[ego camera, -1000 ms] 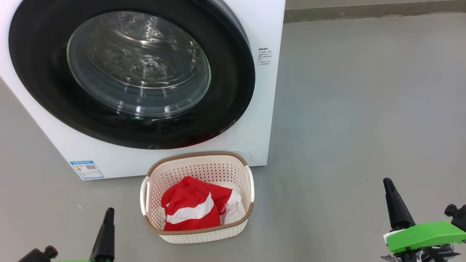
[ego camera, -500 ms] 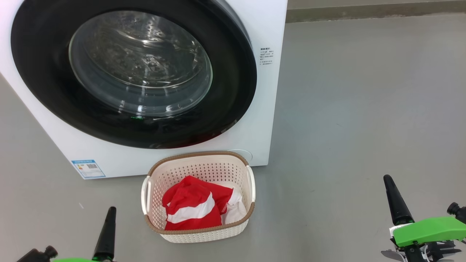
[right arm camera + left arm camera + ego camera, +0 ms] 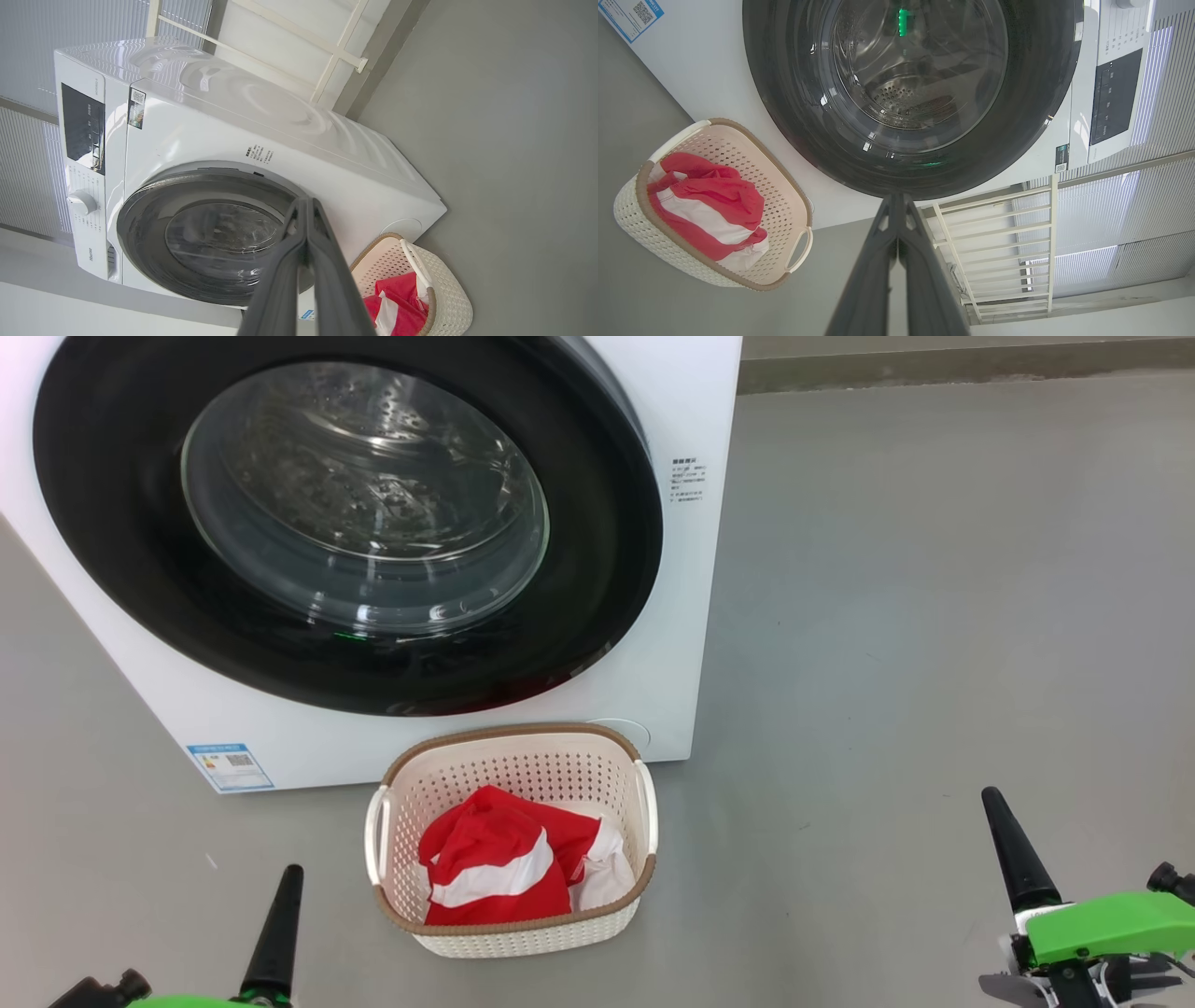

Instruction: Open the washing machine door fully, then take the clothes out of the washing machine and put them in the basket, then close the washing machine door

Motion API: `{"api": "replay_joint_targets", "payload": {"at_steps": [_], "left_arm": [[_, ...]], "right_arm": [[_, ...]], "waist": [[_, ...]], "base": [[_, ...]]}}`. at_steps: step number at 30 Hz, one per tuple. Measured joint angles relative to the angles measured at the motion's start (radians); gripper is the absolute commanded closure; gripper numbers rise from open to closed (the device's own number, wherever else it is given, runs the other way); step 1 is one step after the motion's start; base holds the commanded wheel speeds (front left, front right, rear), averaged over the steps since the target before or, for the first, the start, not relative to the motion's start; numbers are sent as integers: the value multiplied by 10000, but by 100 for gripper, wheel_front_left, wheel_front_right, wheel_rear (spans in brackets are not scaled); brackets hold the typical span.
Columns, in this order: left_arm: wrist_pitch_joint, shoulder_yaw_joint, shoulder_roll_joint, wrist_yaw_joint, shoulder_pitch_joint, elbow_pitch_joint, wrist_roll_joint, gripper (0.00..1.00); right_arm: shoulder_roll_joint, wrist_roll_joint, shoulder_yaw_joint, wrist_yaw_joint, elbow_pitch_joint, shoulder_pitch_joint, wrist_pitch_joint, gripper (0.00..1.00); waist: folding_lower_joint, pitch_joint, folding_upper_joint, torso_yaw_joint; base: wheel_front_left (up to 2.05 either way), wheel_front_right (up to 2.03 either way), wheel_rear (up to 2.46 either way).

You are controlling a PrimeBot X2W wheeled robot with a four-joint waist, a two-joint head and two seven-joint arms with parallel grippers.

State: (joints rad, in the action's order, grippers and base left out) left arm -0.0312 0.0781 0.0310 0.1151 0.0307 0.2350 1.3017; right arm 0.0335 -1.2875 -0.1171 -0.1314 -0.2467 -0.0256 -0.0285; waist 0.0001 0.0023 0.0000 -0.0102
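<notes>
Lying in the basket on the floor, just near the washing machine, are the red-and-white clothes; the washing machine door is closed. The left gripper and right gripper hang empty, fingers pressed together.

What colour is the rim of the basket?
Brown; the basket rim shows best in the head view.

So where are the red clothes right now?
In the head view, the clothes lie inside the basket, low in the middle, on the floor just in front of the washing machine, below its shut door.
</notes>
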Motion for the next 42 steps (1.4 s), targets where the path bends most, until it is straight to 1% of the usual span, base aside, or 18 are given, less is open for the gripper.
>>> {"api": "replay_joint_targets", "payload": {"at_steps": [19, 26, 42], "left_arm": [[-558, 12, 12, 13, 303, 230, 2188, 100], [-755, 15, 13, 82, 375, 291, 2938, 100], [-763, 15, 13, 82, 382, 309, 2999, 100]], "right_arm": [[25, -2263, -79, 13, -163, -207, -571, 100], [33, -3047, -105, 15, -213, -363, -780, 100], [35, -3156, -119, 15, -224, -382, -786, 100]], "waist": [[0, 6, 0, 76], [0, 8, 0, 102], [0, 7, 0, 102]], "base": [[0, 0, 0], [0, 0, 0], [0, 0, 0]]}}
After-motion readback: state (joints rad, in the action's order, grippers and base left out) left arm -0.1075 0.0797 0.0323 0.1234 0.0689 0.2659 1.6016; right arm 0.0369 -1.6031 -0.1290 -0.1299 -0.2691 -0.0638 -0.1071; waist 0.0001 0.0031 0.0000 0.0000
